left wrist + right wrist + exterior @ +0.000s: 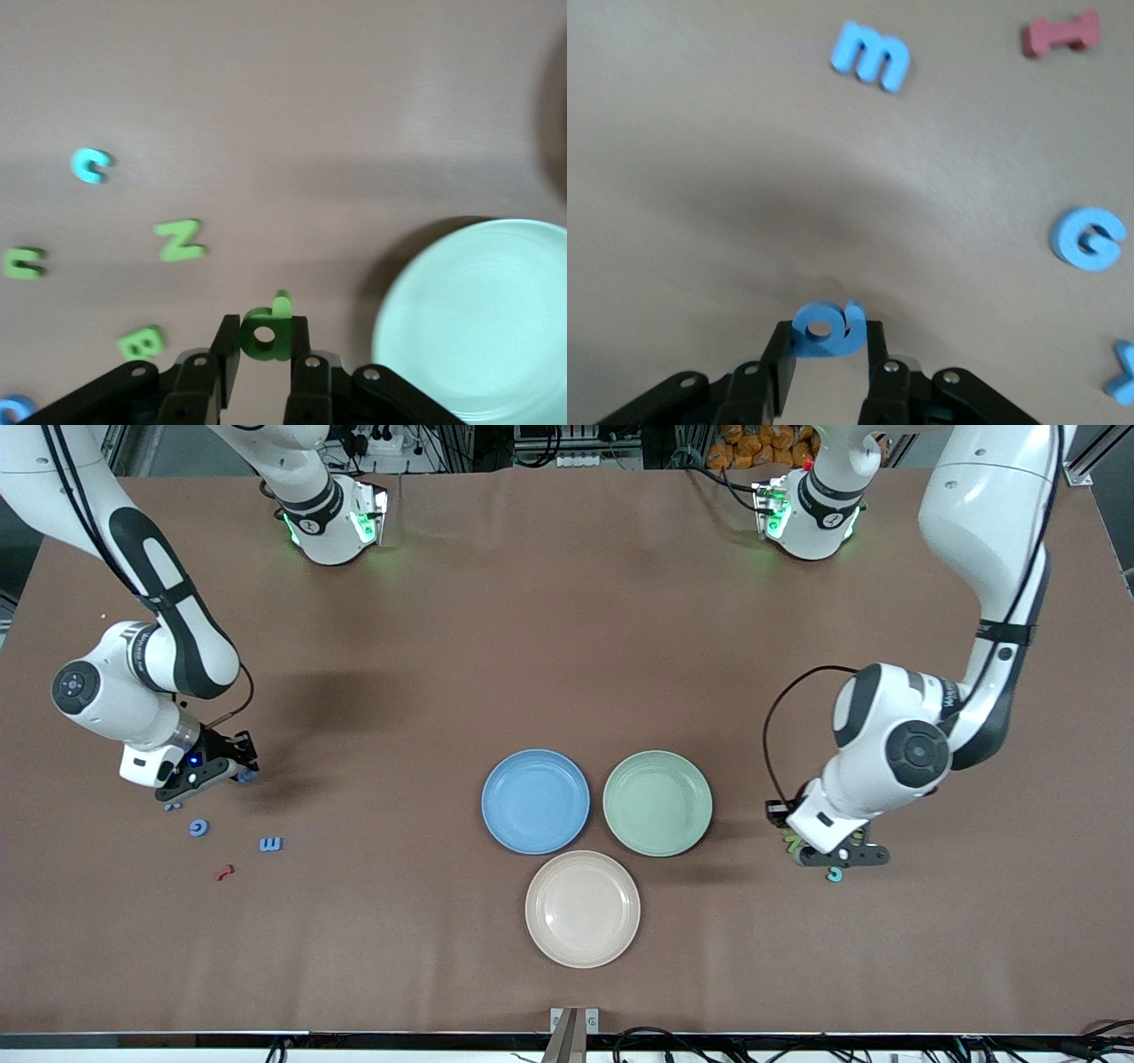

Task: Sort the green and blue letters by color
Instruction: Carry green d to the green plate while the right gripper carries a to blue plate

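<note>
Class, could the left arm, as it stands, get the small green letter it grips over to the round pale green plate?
Probably yes. The left gripper is shut on the small green letter, and the round pale green plate lies close beside it, with only bare brown tabletop between them.

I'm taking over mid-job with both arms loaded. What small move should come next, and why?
Probably carry the left gripper over the green plate and release. Its fingers are shut on the green letter, and that plate lies close beside it with nothing on it. The right gripper, shut on a blue letter, has a longer way to the blue plate, so it can follow.
</note>
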Robot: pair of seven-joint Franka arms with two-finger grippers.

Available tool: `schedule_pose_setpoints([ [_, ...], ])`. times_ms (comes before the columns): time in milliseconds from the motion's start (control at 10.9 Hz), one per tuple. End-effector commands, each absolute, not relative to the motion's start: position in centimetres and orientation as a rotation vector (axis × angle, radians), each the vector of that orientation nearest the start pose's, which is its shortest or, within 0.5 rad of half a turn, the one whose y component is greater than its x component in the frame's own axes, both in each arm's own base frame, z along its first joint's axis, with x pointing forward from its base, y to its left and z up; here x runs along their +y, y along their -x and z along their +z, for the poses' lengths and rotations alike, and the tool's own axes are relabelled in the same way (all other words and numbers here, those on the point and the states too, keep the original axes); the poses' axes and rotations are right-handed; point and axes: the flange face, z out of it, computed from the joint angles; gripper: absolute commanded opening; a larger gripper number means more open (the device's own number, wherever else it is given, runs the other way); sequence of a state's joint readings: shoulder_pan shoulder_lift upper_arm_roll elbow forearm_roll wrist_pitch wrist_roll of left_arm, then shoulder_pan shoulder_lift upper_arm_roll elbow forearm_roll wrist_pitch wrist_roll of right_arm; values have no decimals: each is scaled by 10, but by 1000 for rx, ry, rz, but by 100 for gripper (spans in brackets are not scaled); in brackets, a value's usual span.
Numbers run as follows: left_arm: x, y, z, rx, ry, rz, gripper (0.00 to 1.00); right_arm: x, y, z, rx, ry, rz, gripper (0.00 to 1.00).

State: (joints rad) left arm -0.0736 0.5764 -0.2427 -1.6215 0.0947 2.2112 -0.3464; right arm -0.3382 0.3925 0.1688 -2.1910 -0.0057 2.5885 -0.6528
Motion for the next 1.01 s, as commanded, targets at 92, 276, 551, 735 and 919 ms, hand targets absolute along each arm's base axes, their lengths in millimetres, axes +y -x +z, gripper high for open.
schedule_pose_setpoints([
  [92,-261,-647,289,-203,3220,52,7,-6,-577,228,-501,3030,-56,0],
  [276,-285,-641,275,-250,3214,83,7,46,-579,238,-369,3046,-46,0],
  [551,-326,-628,251,-323,3213,97,7,144,-572,249,-103,3004,8,0],
  [735,-335,-625,246,-338,3212,98,9,228,-574,269,60,2978,-27,0],
  [919,-336,-624,246,-322,3210,93,99,277,-579,273,181,2954,0,0],
])
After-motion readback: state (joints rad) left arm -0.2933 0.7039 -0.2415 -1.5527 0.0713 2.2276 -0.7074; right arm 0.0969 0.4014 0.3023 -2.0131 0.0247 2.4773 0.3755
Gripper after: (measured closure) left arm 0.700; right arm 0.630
